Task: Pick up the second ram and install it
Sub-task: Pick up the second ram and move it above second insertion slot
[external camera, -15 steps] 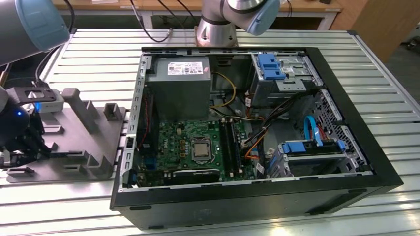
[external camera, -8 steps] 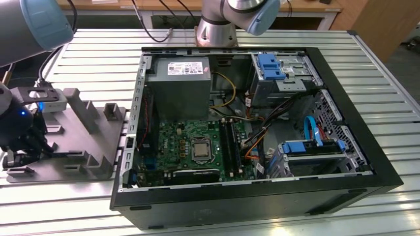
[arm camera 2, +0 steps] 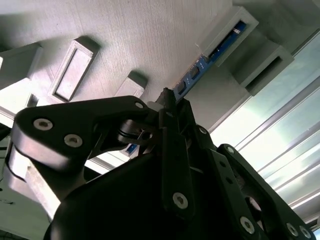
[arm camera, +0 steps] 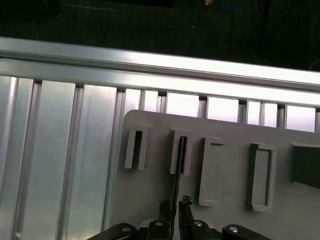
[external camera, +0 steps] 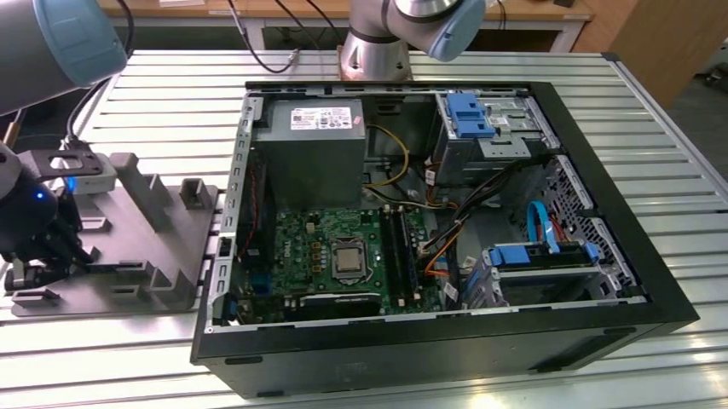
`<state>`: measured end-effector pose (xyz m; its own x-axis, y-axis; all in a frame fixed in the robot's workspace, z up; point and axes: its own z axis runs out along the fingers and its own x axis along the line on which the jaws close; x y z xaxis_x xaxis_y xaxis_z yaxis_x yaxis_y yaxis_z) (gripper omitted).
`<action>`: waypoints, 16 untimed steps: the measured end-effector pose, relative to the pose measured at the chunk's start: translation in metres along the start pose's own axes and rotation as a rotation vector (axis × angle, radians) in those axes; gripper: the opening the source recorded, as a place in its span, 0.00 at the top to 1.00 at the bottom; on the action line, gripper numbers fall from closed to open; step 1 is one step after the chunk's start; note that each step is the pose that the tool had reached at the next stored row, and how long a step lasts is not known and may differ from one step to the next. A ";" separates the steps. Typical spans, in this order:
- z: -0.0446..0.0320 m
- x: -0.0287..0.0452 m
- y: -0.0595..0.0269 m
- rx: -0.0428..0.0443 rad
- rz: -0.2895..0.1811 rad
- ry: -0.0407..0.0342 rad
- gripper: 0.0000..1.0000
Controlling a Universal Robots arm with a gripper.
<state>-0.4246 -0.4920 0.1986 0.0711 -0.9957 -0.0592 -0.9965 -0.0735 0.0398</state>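
Observation:
The second ram [arm camera 2: 199, 69] is a thin bluish board standing on edge in a slot of the grey holder [arm camera 2: 150, 35]. In the first wrist view the ram [arm camera: 178, 167] shows edge-on as a dark line running from a slot to the fingers. My gripper [arm camera 2: 167, 97] has its black fingers pinched around the near end of the stick; in the first wrist view the gripper [arm camera: 175, 204] straddles that thin edge. In the exterior view the gripper [external camera: 34, 260] sits low over the holder [external camera: 148, 221] at the exterior view's left.
An open computer case [external camera: 637, 281] lies on the slatted metal table [external camera: 683, 170], with the green motherboard [external camera: 330, 247] and its black slot rails [external camera: 396, 247] inside. The holder has several raised empty slots [arm camera: 260, 175]. A second robot arm's base [external camera: 376, 51] stands behind the case.

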 end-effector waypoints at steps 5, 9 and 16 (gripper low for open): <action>0.0005 0.0001 0.0000 0.0024 0.045 -0.0017 0.79; 0.0005 0.0001 0.0000 0.0025 0.046 -0.0017 0.79; 0.0005 0.0001 0.0000 0.0025 0.046 -0.0017 0.87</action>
<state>-0.4246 -0.4920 0.1981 0.0254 -0.9979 -0.0591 -0.9988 -0.0278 0.0400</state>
